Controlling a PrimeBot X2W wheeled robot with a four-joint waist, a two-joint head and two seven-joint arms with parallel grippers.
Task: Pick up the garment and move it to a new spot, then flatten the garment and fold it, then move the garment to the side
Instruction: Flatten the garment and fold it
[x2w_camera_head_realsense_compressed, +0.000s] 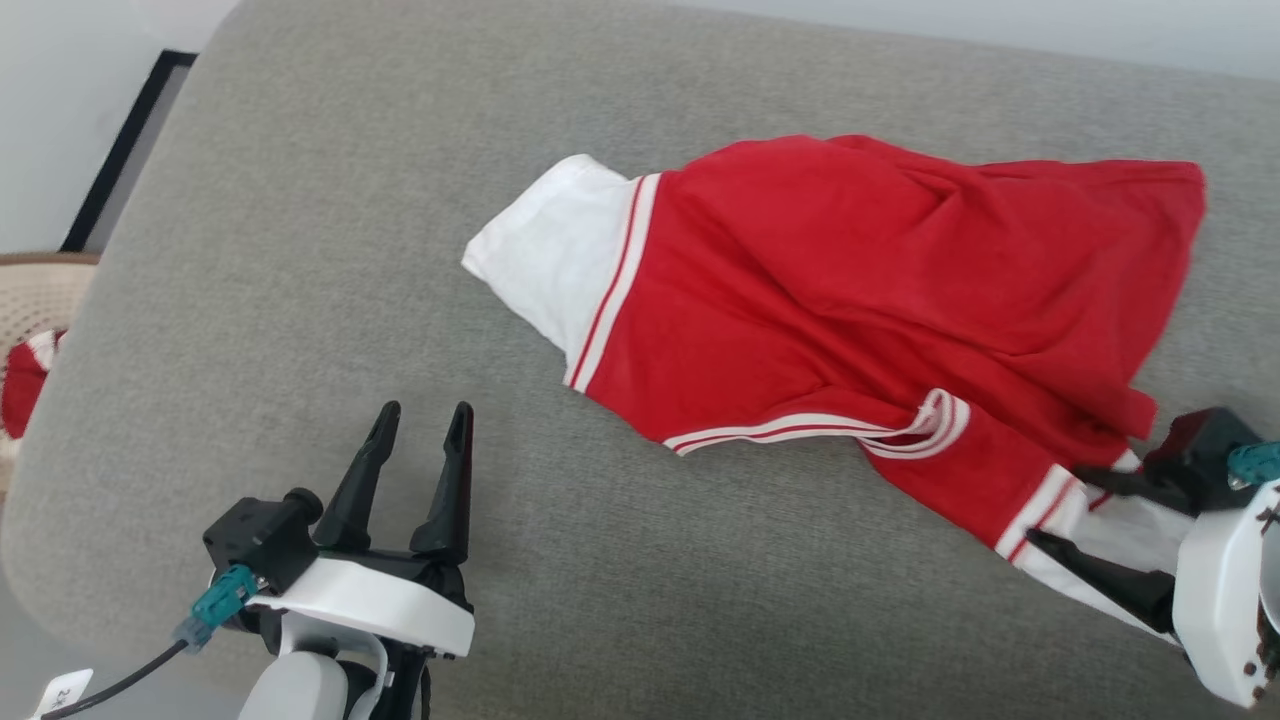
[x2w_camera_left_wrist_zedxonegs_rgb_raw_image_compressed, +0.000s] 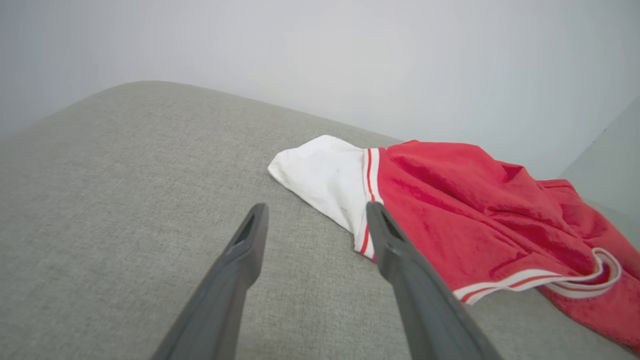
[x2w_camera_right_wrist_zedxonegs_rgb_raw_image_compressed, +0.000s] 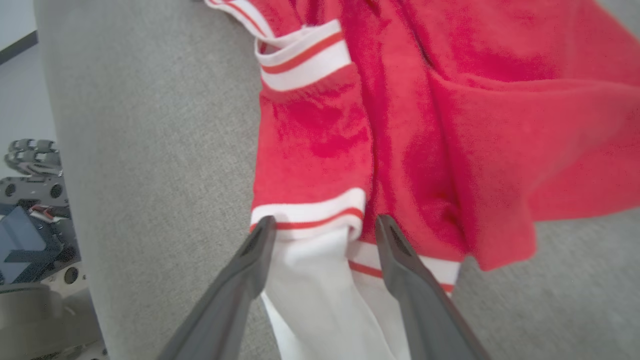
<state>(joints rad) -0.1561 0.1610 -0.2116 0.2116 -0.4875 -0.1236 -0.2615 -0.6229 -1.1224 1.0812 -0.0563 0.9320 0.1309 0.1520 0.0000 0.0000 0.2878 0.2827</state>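
While I look down from my head, the garment (x2w_camera_head_realsense_compressed: 880, 280) lies on a wide grey cushion (x2w_camera_head_realsense_compressed: 300, 250), on the right half of it, spread out loosely with many soft folds. It is a red T-shirt with white sleeve ends and red-and-white striped trim. One white sleeve (x2w_camera_head_realsense_compressed: 555, 250) points to the middle of the cushion. The striped collar (x2w_camera_head_realsense_compressed: 900, 425) lies at the near edge of the shirt.

My left fingers (x2w_camera_head_realsense_compressed: 425, 415) are wide open and hold nothing. They hover over bare cushion, well apart from the shirt. In my left wrist view these fingers (x2w_camera_left_wrist_zedxonegs_rgb_raw_image_compressed: 316, 210) point at the cushion just beside that white sleeve (x2w_camera_left_wrist_zedxonegs_rgb_raw_image_compressed: 325, 175), and a pale wall (x2w_camera_left_wrist_zedxonegs_rgb_raw_image_compressed: 320, 50) stands behind.

My right fingers (x2w_camera_head_realsense_compressed: 1055, 503) are also spread wide, at the near right corner of the cushion. The other white sleeve end (x2w_camera_right_wrist_zedxonegs_rgb_raw_image_compressed: 320, 280) lies between them, one finger on each side of it, and they are not pressed together on the fabric. I cannot tell if they touch it. The red cloth (x2w_camera_right_wrist_zedxonegs_rgb_raw_image_compressed: 450, 125) is bunched just ahead of them.

Past the left edge of the cushion I see a beige woven thing (x2w_camera_head_realsense_compressed: 40, 290) with something red and white (x2w_camera_head_realsense_compressed: 22, 385) in it, and a black frame (x2w_camera_head_realsense_compressed: 125, 150) at the wall. In my right wrist view some grey machine parts (x2w_camera_right_wrist_zedxonegs_rgb_raw_image_compressed: 30, 200) show beyond the cushion edge.
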